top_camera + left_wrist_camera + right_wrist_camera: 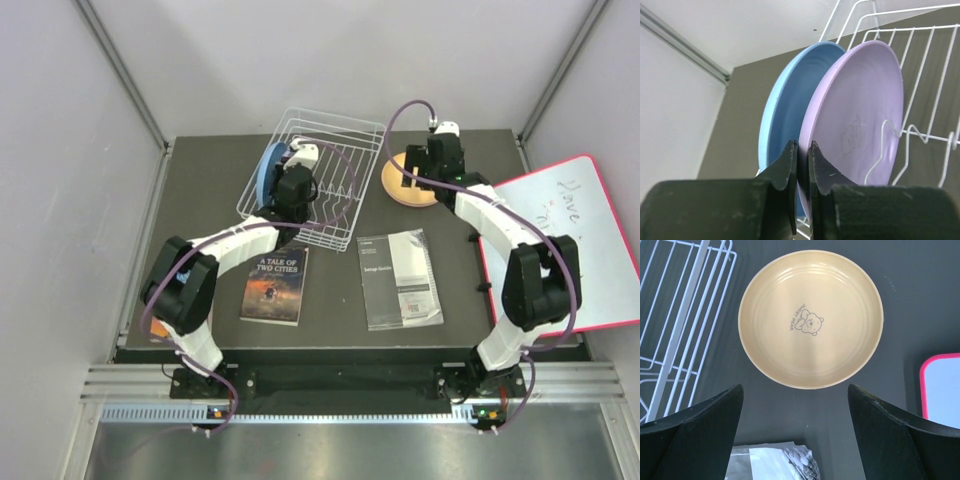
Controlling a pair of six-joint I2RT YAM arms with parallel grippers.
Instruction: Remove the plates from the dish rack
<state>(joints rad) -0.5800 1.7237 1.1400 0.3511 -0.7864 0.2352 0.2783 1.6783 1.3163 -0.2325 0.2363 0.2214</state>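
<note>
**Left gripper pinches the lilac plate by its rim, inside the rack**

The lilac plate point(865, 115) stands upright on its edge at the left end of the rack point(345, 205). The left gripper point(801, 165) has the rim of this plate between its two fingers point(786, 170). The fingers are almost together, with only the thin rim between them, so I judge this as a firm pinch on the plate.

From the fingers, the plate rises straight away, and its flat face looks to the right side of the wrist view. The blue plate point(785, 115) stands just beside it on the other side, nearly parallel. Whether the two plates touch, I cannot tell. The upright wires of the rack are close to the open face of the lilac plate. In my judgement the coming move must therefore follow the plane of the plate, up and out of the wires, without leaning toward the blue one.

The left arm is clearly the nearer one for both plates in the rack. The right gripper point(795, 390) hangs over the table point(910, 300) to the right of the rack, with fingers spread wide and holding nothing. The tan plate point(810, 320) lies flat on the table beyond its fingertips, apart from them and already out of the rack.
</note>
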